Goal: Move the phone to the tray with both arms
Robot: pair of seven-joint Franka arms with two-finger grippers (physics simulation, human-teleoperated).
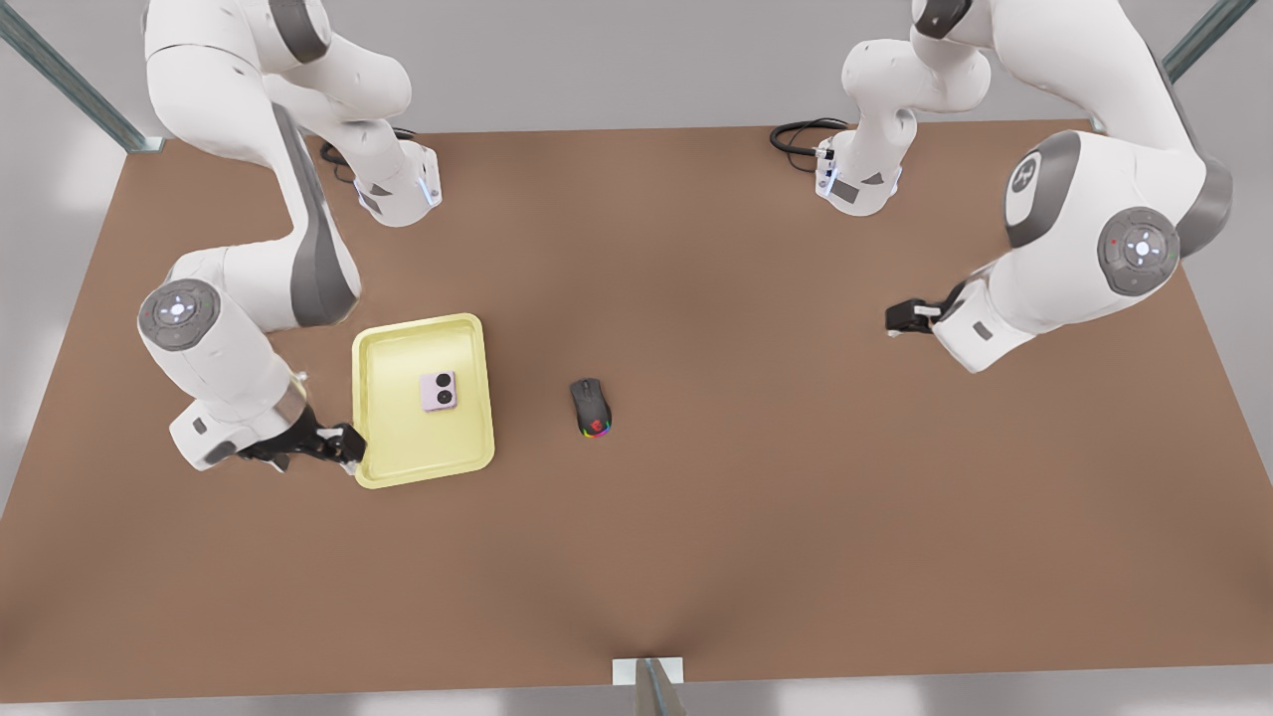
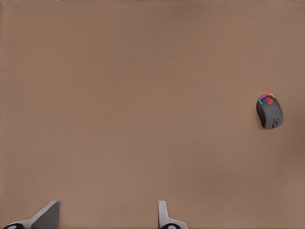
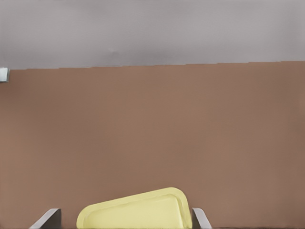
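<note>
Inside the tray (image 1: 383,398), near its middle, the phone (image 1: 438,391) lies flat, so placement looks done. Right gripper (image 1: 336,445) sits at the tray's corner, fingers spread around the rim. Left gripper (image 1: 900,317) hovers open near the table's (image 1: 746,497) far edge, empty. Mouse (image 1: 592,407) sits mid-table.

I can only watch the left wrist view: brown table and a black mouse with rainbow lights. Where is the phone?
Observer: The phone lies flat inside the tray.
Operator: Where is that tray from the mouse?
Observer: On the front view's left of the mouse, apart from it.
Operator: And the other arm?
Observer: The right gripper sits open at the tray's lower left corner in the front view. Your left gripper waits open, far off at the front view's right.
</note>
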